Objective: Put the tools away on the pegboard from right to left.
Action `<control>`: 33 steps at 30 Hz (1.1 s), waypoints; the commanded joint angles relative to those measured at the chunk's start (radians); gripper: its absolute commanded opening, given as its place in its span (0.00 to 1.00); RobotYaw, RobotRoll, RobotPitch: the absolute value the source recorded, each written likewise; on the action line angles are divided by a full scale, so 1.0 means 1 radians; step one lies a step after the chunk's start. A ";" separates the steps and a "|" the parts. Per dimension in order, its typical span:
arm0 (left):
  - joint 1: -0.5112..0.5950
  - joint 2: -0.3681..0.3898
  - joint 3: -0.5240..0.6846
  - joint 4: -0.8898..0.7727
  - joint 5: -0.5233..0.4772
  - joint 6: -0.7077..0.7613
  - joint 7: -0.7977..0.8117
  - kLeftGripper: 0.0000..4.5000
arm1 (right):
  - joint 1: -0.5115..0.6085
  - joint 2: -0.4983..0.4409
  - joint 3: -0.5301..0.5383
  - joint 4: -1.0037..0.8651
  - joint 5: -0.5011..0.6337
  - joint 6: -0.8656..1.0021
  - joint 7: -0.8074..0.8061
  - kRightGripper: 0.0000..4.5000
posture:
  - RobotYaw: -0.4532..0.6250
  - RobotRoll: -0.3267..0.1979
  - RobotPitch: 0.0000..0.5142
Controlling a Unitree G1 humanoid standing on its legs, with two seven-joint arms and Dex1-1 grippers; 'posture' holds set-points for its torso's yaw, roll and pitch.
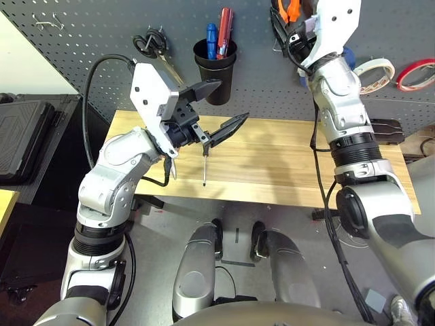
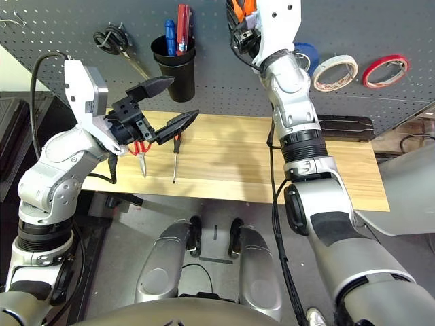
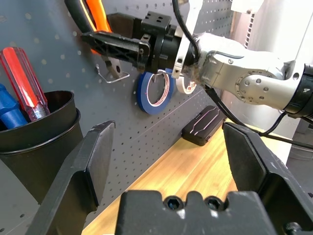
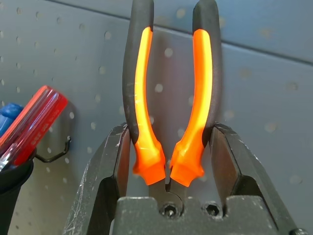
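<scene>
In the right eye view, the black-handled scissors (image 2: 110,41) hang on the grey pegboard (image 2: 224,81) at upper left. Below and to their right, the left gripper (image 2: 185,96) hovers over the wooden table (image 2: 238,159) with its two fingers spread apart and nothing between them. Near it, the red-handled scissors (image 2: 142,163) and then the slim screwdriver (image 2: 177,146) lie on the table, left of centre. The black cup (image 2: 178,81) on the pegboard, in the upper left part, holds a blue handle (image 2: 170,37) and a red handle (image 2: 183,28). At top centre, the right gripper (image 4: 170,128) is clamped on the orange-and-black handles of the pliers (image 4: 199,93), whose head is at a wire hook (image 3: 113,79). Further right along the pegboard come the blue tape roll (image 2: 313,56), the cream-white tape roll (image 2: 334,87) and, at upper right, the red tape roll (image 2: 385,82). Below these, a black case (image 2: 346,128) sits on the table.
</scene>
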 commanded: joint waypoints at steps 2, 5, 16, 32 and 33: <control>0.009 0.007 -0.015 -0.021 0.004 0.002 0.002 1.00 | 0.013 0.001 -0.018 0.024 0.006 0.005 -0.017 0.57 | 0.65 0.62 0.46; 0.009 0.007 -0.017 -0.018 0.006 -0.001 0.001 1.00 | 0.031 -0.002 -0.010 0.023 -0.008 -0.018 -0.022 0.74 | 0.65 0.62 0.45; 0.013 0.009 -0.020 -0.017 0.010 -0.005 -0.001 1.00 | 0.168 -0.034 -0.002 -0.123 -0.036 -0.201 -0.001 1.00 | 0.65 0.62 0.46; 0.054 0.054 -0.042 0.038 0.104 -0.031 0.009 1.00 | 0.663 -0.190 0.002 -0.635 0.216 0.229 0.278 1.00 | 0.64 0.62 0.47; 0.060 0.057 -0.044 0.048 0.118 -0.036 0.013 1.00 | 0.688 -0.210 0.012 -0.655 0.225 0.253 0.312 1.00 | 0.64 0.62 0.47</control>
